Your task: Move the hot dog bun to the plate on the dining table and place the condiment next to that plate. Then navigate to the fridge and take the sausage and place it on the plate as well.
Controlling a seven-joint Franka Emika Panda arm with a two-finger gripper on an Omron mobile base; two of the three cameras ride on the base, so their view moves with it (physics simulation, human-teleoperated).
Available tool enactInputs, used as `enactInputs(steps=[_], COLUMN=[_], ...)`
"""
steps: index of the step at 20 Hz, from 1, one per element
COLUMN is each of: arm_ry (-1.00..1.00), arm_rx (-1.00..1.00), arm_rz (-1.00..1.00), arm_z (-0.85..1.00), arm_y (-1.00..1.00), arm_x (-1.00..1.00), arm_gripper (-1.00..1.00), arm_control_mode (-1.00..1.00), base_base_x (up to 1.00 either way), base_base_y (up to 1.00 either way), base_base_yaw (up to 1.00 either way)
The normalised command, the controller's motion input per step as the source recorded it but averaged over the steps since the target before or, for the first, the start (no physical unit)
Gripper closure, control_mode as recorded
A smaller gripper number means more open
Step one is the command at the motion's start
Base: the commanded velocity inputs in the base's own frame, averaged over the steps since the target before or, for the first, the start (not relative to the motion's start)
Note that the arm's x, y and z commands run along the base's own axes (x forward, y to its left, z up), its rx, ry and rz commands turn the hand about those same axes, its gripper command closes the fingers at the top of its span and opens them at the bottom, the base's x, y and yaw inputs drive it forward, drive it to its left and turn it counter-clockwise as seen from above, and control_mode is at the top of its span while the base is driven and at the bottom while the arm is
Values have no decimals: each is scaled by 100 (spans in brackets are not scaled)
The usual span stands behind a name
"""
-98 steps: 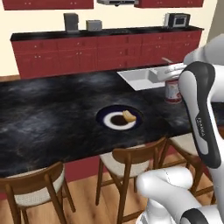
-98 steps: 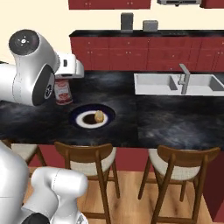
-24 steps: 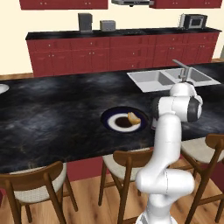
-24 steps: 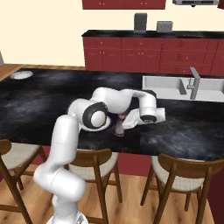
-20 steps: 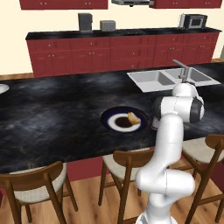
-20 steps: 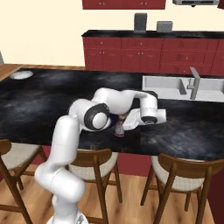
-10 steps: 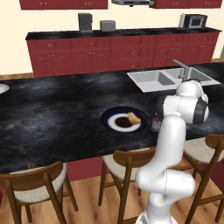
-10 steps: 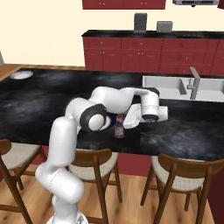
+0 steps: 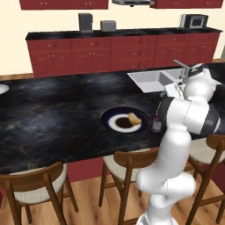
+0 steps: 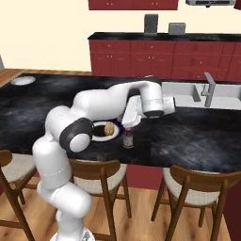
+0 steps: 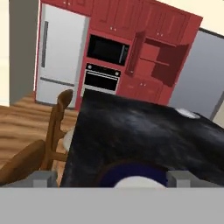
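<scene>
On the black dining table (image 9: pixel 52 114) the navy-rimmed plate (image 9: pixel 115 128) carries the hot dog bun (image 9: pixel 134 118) on its right side. The red condiment (image 9: pixel 156 125) stands upright just right of the plate, free of any grip. From the right base view the condiment (image 10: pixel 127 138) sits beside the bun (image 10: pixel 109 128), and my gripper (image 10: pixel 127 119) hovers just above it. The hand view has the gripper (image 11: pixel 111 178) open, its fingertips (image 11: pixel 43 177) wide apart over the plate (image 11: pixel 131 171), with the fridge (image 11: pixel 61 57) far off across the room.
A sink (image 9: pixel 154 79) with a faucet (image 9: pixel 182 70) lies in the table at the right. Wooden chairs (image 9: pixel 127 167) line the near edge. A pale plate (image 10: pixel 22 80) rests at the table's far left end. Red wall cabinets (image 9: pixel 114 57) run behind.
The gripper has opened and let go of the condiment, which now stands alone by the plate. The hand has lifted slightly above it.
</scene>
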Motion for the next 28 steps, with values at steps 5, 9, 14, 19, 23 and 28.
enactInputs(steps=[5,9,14,19,23,28], arm_ry=[0,26,53,78,64,0], arm_rx=[-11,0,2,-3,-22,-20], arm_rz=[-17,-49,-62,-58,-51,-35], arm_z=[100,100,72,28,-5,-28], arm_y=[99,47,-5,-12,-4,-9], arm_x=[-85,-57,-8,0,-31,-85], arm_gripper=[-100,-100,-100,-100,-100,-100], arm_control_mode=[-100,-100,-100,-100,-100,-100], base_base_x=[0,0,0,0,0,0], base_base_y=[0,0,0,0,0,0], base_base_yaw=[0,0,0,0,0,0])
